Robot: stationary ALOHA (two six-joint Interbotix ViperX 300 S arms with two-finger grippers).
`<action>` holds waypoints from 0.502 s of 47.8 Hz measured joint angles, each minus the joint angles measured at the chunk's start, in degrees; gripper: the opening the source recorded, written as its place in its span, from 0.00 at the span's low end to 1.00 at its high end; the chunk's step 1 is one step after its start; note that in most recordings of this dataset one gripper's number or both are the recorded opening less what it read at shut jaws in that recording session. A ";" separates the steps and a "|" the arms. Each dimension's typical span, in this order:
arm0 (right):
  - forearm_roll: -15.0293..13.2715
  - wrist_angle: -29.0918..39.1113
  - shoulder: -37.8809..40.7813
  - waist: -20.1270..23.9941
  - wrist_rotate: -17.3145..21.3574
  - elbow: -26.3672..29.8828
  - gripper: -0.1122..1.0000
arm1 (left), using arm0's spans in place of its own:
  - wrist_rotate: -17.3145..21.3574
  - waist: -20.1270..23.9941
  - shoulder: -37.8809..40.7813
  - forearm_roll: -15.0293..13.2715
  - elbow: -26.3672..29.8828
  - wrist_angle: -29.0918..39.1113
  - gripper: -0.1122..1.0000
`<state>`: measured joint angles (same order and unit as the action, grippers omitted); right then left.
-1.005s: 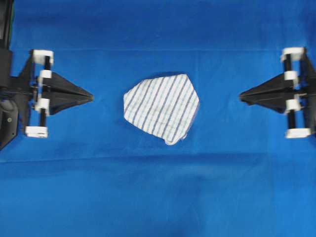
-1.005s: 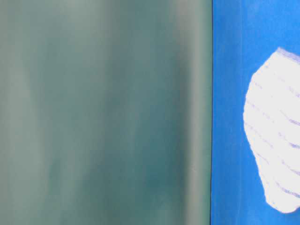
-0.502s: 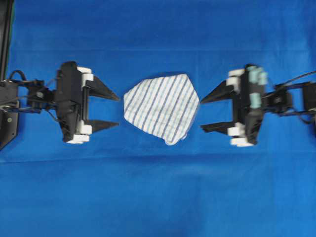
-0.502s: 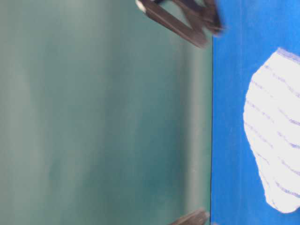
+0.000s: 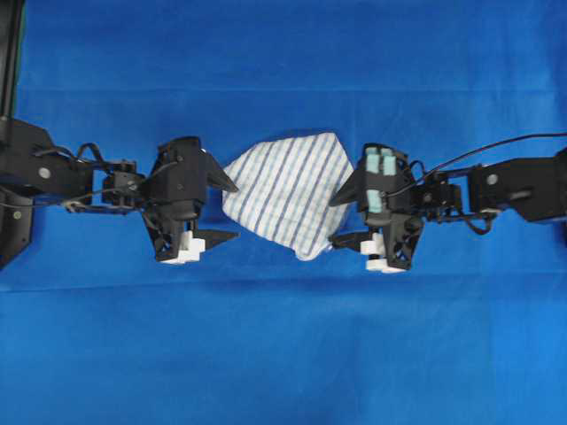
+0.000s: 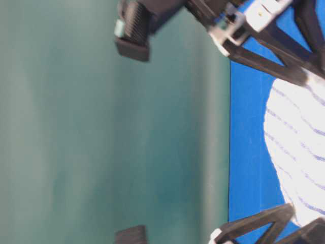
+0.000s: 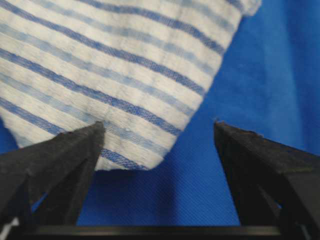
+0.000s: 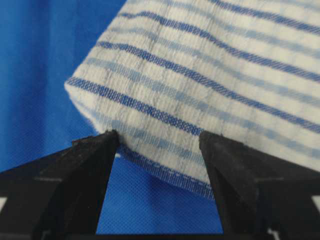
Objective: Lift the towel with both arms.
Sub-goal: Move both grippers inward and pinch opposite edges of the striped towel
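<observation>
I see the towel [image 5: 288, 205] lying flat near the middle of the blue cloth [image 5: 283, 354] that covers the work surface. The towel is a soft white woven fabric with thin blue and grey stripes, folded into an irregular five-sided shape with one rounded lower corner. The blue cloth under it shows a fine, even weave in my wrist views and a few shallow creases from overhead. The left gripper [image 5: 229, 211] sits at the towel's left edge with its black, matte, wedge-shaped fingers [image 7: 60, 160] spread wide; one finger tip overlaps the striped edge, the other is over bare blue cloth. The right gripper [image 5: 337, 218] sits at the towel's right edge, fingers [image 8: 85, 170] likewise spread, with the striped edge between the tips. Neither claw pinches the fabric. White plastic blocks [image 5: 184, 251] sit behind the fingers.
</observation>
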<state>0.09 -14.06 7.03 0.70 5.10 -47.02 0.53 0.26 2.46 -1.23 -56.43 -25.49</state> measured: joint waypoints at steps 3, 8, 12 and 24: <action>-0.09 0.00 1.85 0.00 0.18 0.88 0.70 | 0.18 0.09 1.76 0.00 0.44 -0.35 0.92; -0.09 0.09 3.43 0.00 0.18 1.76 0.70 | 0.09 0.18 3.25 0.00 1.14 -0.44 0.89; 0.00 0.70 3.78 0.09 0.26 2.37 0.69 | 0.09 0.18 3.87 0.00 1.49 -0.35 0.80; 0.00 1.67 3.78 0.00 0.18 2.72 0.25 | -0.35 0.97 3.96 0.00 2.11 1.85 0.20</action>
<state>0.09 -12.39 10.81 0.70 5.27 -44.30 0.18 1.23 6.42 -1.23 -54.32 -23.64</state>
